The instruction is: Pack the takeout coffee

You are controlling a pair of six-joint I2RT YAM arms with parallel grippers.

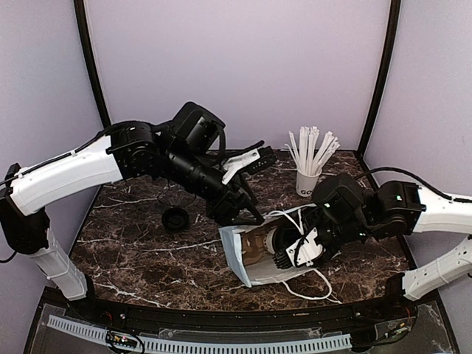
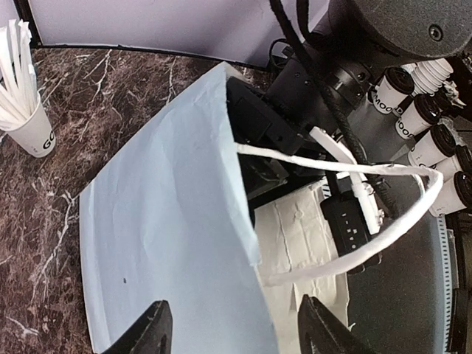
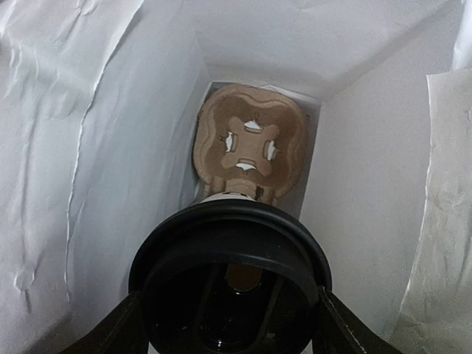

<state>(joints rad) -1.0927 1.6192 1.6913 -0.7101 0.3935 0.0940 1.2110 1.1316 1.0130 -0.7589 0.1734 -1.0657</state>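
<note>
Right gripper [image 3: 228, 299] clamped on takeout coffee [image 3: 230, 243], inside white paper bag [image 3: 96, 147], near pulp cup carrier [image 3: 251, 144] at bag's bottom. Left gripper [image 2: 232, 304] spread apart, astride bag's mouth edge

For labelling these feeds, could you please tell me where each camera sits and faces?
Top external: above and behind, looking down onto the marble table; both arms show.
Left wrist: outside the white paper bag, facing its wall; own fingers show.
Right wrist: inside it, facing the brown pulp carrier; fingers hold the black-lidded white cup.
All share the bag.
</note>
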